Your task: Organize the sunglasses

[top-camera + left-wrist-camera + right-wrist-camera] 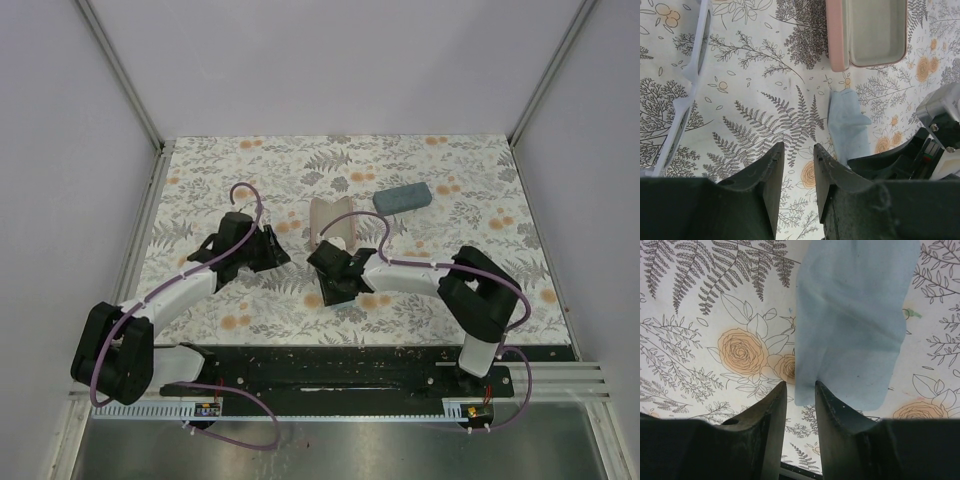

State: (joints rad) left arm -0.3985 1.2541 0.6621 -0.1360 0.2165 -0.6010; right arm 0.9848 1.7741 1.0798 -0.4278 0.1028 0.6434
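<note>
My left gripper hung slightly parted, nothing in it. The whitish sunglasses lay on the table off to its left in the wrist view, long axis pointing away, so the left arm was nearer. My right gripper was slightly parted at the cloth edge.

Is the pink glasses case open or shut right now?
Open. The pink case shows its pale inner lining, nothing in the part seen.
</note>
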